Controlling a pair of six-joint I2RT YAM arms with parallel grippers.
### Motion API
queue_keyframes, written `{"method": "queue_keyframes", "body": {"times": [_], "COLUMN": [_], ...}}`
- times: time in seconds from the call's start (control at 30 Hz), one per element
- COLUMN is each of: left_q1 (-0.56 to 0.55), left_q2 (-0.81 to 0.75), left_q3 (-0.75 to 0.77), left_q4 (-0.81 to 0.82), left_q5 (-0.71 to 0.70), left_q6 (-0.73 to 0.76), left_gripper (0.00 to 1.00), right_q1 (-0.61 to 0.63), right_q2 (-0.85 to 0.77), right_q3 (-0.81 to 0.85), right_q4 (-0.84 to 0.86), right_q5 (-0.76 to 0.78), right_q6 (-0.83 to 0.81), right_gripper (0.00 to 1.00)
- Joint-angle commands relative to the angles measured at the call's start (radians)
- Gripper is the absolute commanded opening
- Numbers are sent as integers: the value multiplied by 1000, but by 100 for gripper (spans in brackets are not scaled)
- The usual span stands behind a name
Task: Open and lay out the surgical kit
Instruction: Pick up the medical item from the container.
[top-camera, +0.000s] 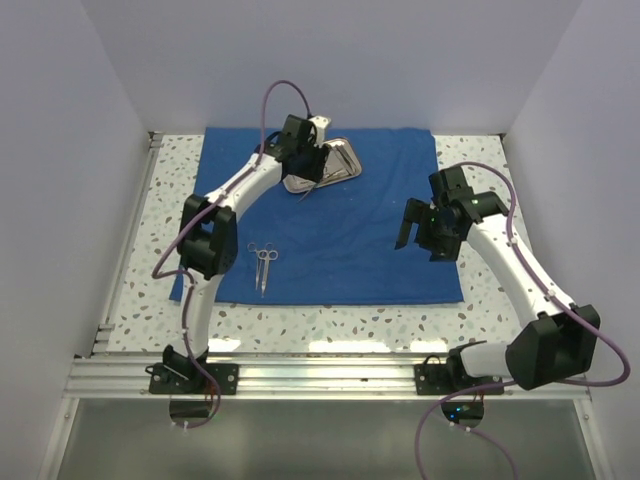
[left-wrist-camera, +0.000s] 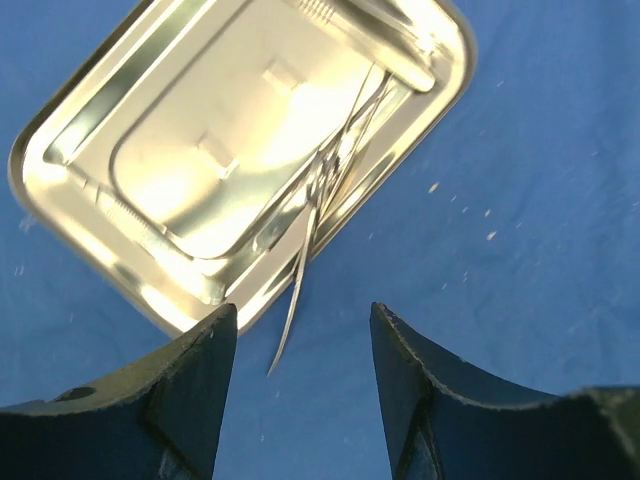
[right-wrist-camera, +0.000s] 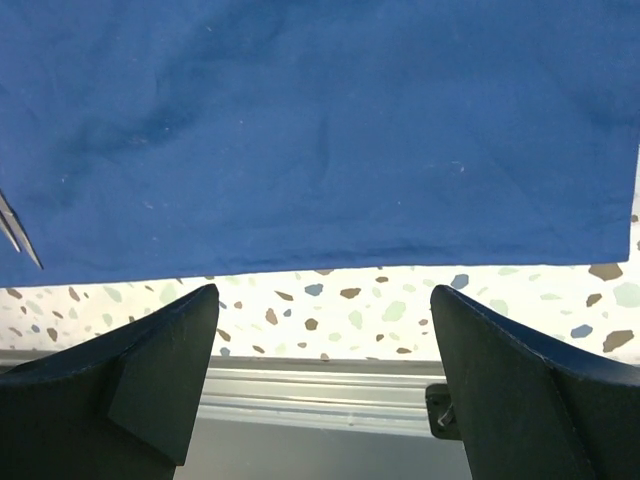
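The royal-blue cloth (top-camera: 350, 240) lies spread flat on the table. The shiny steel tray (top-camera: 335, 165) sits on it at the back centre. In the left wrist view the tray (left-wrist-camera: 200, 150) holds thin steel instruments (left-wrist-camera: 330, 170) whose tips reach over its near rim onto the cloth (left-wrist-camera: 520, 200). My left gripper (top-camera: 305, 160) hovers over the tray's near rim, open and empty (left-wrist-camera: 303, 308). Ring-handled forceps (top-camera: 263, 262) lie on the cloth at front left. My right gripper (top-camera: 425, 232) is open and empty above the cloth's right part (right-wrist-camera: 322, 290).
The right wrist view shows the cloth's front edge (right-wrist-camera: 320, 255), speckled terrazzo table (right-wrist-camera: 350, 310) and the aluminium rail (right-wrist-camera: 320, 390) at the near edge. Forceps tips (right-wrist-camera: 15, 235) show at its left edge. White walls enclose the table (top-camera: 300, 335).
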Motion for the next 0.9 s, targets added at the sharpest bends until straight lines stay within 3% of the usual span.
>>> {"method": "queue_keyframes", "body": {"times": [0.0,0.3,0.63,0.87], "left_q1": [2,27,54,54], "left_q2": [54,106,83,114], "left_q3": [86,100,-46,-32], "left_q4": [56,41,93,105], "left_q5": [93,117,122,128], "left_q6": [72,83,104,98], "left_gripper": [59,57,53,43], "right_q1": [-5,-7,-10,-8], "right_q2": [14,55,86,116], "right_q3": [52,65,51,75], "right_q4": [-38,-38,-16,-18], "right_q5": [33,39,34,34], "right_q6": [-16,-14,-10,-16], "right_gripper": [91,91,91,91]}}
